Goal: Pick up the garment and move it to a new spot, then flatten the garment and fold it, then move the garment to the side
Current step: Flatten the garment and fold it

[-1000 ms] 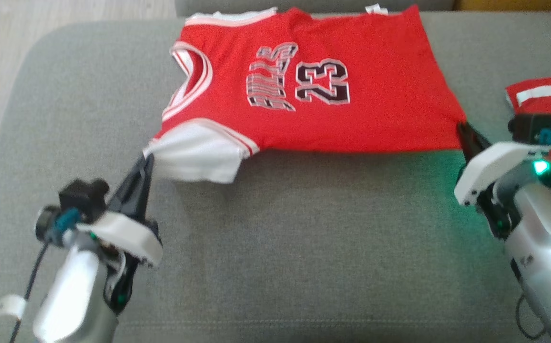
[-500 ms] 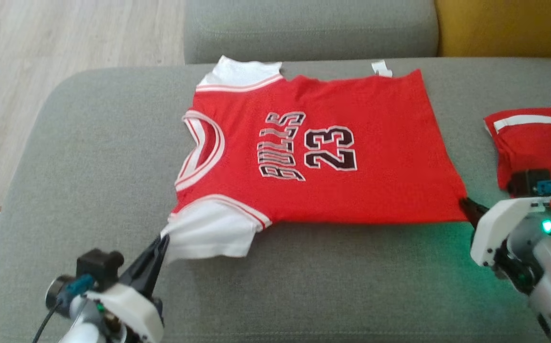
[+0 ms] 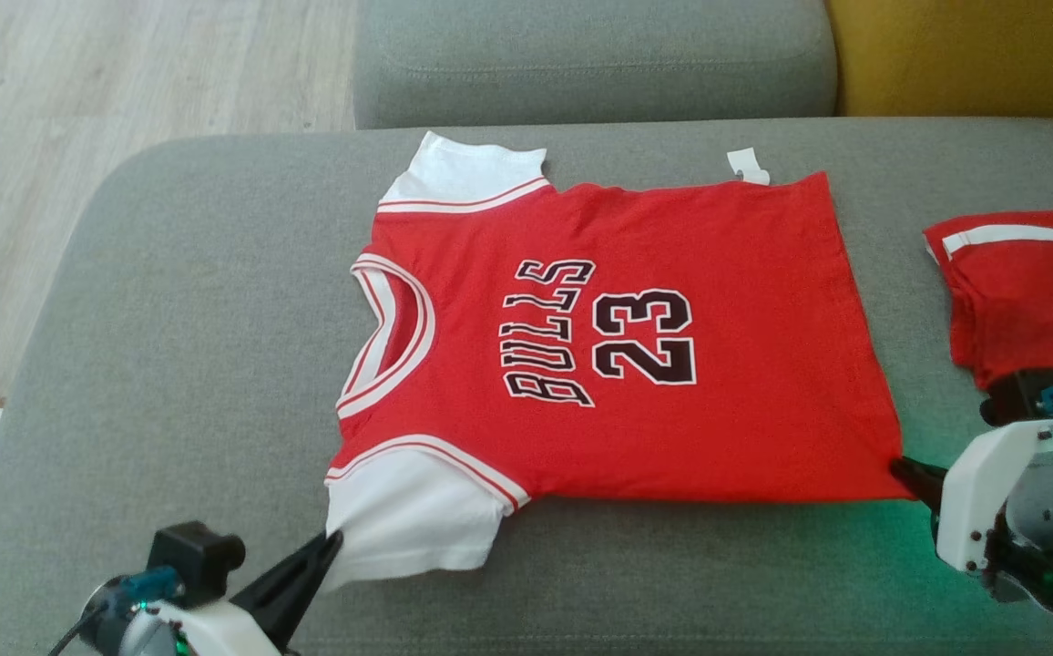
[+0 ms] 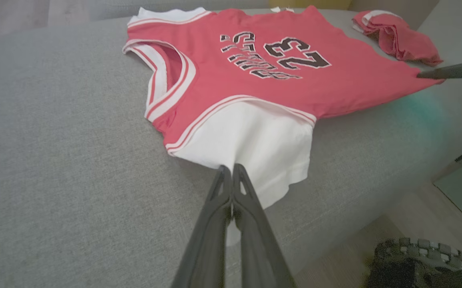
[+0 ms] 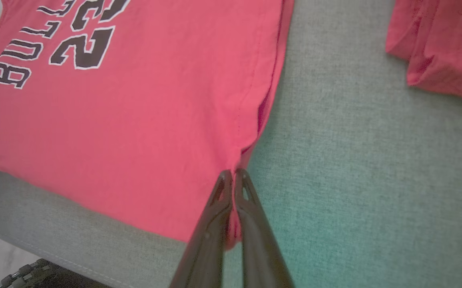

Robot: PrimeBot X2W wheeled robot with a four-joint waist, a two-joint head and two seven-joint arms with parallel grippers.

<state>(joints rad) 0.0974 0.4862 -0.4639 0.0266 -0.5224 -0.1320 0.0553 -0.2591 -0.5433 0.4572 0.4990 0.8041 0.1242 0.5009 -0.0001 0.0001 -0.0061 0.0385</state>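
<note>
The Bulls jersey (image 3: 618, 364) lies face-up on the grey sofa seat (image 3: 171, 319). My left end effector (image 3: 331, 545) is clamped on its white sleeve (image 3: 417, 515), my right end effector (image 3: 900, 469) on the hem corner (image 3: 877, 478). Flattening seems done; next I'd lift both for the fold.

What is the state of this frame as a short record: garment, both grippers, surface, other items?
garment: red jersey, spread flat, print up
left gripper: shut on the jersey's near white sleeve
right gripper: shut on the jersey's near hem corner
surface: grey sofa cushion
other: second red garment, apart, on the right
</note>
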